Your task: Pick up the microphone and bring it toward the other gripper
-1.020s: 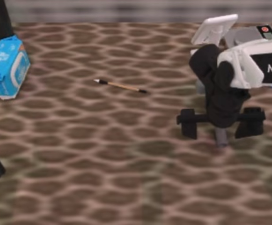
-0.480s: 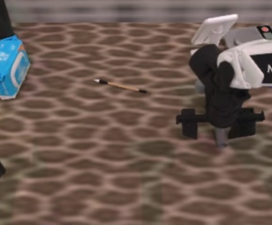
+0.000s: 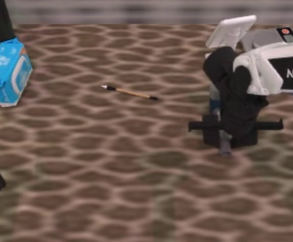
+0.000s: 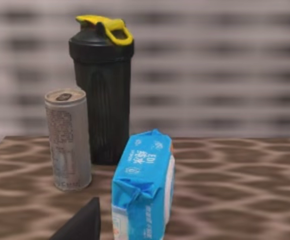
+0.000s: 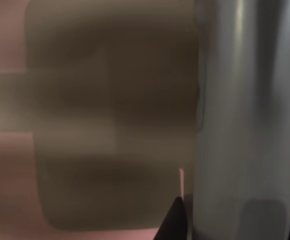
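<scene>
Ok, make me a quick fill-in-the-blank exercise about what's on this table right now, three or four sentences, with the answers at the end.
1. The right gripper is shut on the ____ handle of the microphone.
2. The thin brush lies on the table, held by ____ gripper.
3. In the left wrist view, the silver can stands beside a black shaker bottle with a ____ lid loop.
4. The blue wipes pack sits at the table's ____ side.

Answers: grey; neither; yellow; left

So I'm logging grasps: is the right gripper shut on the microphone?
Shut on it. The right gripper has its fingers drawn in against the microphone; the grey handle fills the right wrist view.
</scene>
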Robot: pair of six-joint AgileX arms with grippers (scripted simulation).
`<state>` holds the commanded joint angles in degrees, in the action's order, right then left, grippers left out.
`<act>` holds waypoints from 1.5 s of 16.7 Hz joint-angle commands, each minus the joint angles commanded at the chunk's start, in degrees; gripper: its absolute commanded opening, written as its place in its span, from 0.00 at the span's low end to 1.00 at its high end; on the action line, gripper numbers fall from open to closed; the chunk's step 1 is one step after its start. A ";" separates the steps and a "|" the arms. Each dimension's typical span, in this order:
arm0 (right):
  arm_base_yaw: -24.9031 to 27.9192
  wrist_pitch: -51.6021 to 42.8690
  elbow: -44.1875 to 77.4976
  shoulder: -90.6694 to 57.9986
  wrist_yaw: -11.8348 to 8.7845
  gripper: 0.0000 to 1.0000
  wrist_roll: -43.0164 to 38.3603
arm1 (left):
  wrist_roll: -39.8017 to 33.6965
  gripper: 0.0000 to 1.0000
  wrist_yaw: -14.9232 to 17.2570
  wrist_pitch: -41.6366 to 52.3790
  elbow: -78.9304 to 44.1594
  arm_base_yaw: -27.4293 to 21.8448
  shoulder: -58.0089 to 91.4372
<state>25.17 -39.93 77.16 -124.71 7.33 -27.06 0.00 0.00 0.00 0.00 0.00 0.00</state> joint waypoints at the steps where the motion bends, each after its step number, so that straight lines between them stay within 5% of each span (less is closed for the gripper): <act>1: 0.00 0.00 0.00 0.00 0.00 0.00 0.00 | 0.00 1.00 0.00 0.00 0.00 0.00 0.00; 7: 0.00 0.00 0.00 0.00 0.00 0.00 0.00 | 0.00 1.00 0.00 0.00 0.00 0.00 0.00; 8: 0.66 -0.45 1.20 2.26 -2.19 0.00 -1.51 | 0.00 1.00 0.00 0.00 0.00 0.00 0.00; 13: 0.92 5.48 -0.10 3.17 -3.84 0.00 0.52 | 0.00 1.00 0.00 0.00 0.00 0.00 0.00; 18: 1.07 25.06 -5.09 6.70 -8.87 0.00 6.36 | 0.00 1.00 0.00 0.00 0.00 0.00 0.00; 25: 1.16 64.19 -16.05 14.79 -18.25 0.00 17.56 | 0.00 1.00 0.00 0.00 0.00 0.00 0.00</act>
<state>26.33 24.26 61.11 -109.92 -10.93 -9.50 0.00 0.00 0.00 0.00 0.00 0.00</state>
